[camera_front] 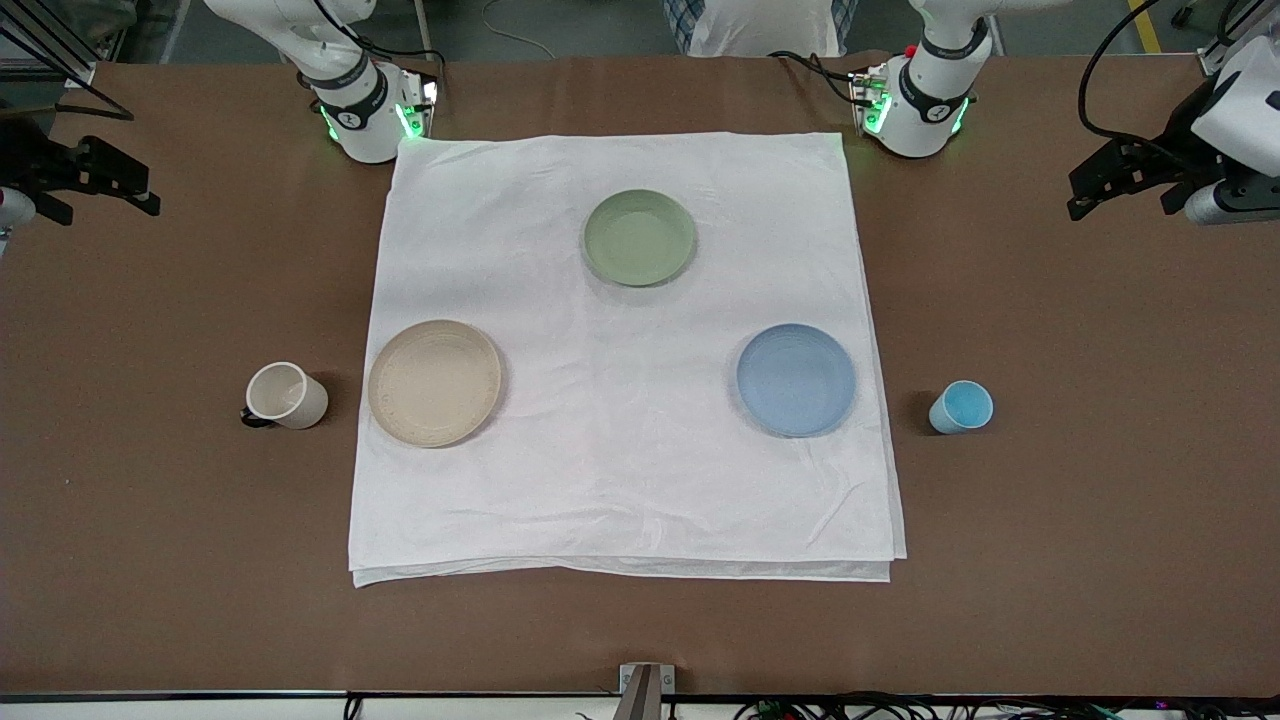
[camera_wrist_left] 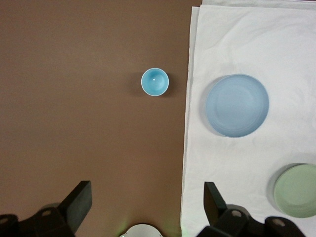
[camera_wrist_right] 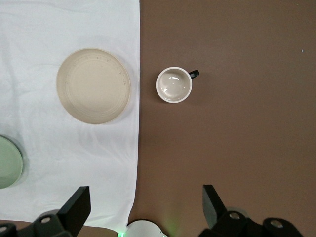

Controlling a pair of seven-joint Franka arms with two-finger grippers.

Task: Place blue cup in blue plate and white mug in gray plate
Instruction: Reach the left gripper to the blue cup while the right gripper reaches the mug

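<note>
Brown tabletop [camera_front: 1050, 520] carries the blue cup [camera_front: 961, 407] beside the blue plate [camera_front: 796, 380], and the white mug [camera_front: 286, 396] (handle outward) beside the gray plate [camera_front: 435, 382]. Left tool [camera_wrist_left: 147, 202] and right tool [camera_wrist_right: 146, 203] wait high, fingers wide apart.

A white cloth [camera_front: 625, 350] covers the middle of the brown table [camera_front: 1080, 520], with the green plate [camera_front: 639, 237] at upper centre of the frame, the gray plate [camera_front: 435, 383] at centre left and the blue plate [camera_front: 796, 379] at centre right, all empty. The white mug [camera_front: 286, 396] stands on bare table just beside the gray plate, its black handle toward the frame's left edge, and the blue cup [camera_front: 961, 407] stands on bare table near the blue plate. The right gripper [camera_front: 95, 180] waits at the upper left edge of the frame and the left gripper [camera_front: 1120, 180] at the upper right edge.
</note>
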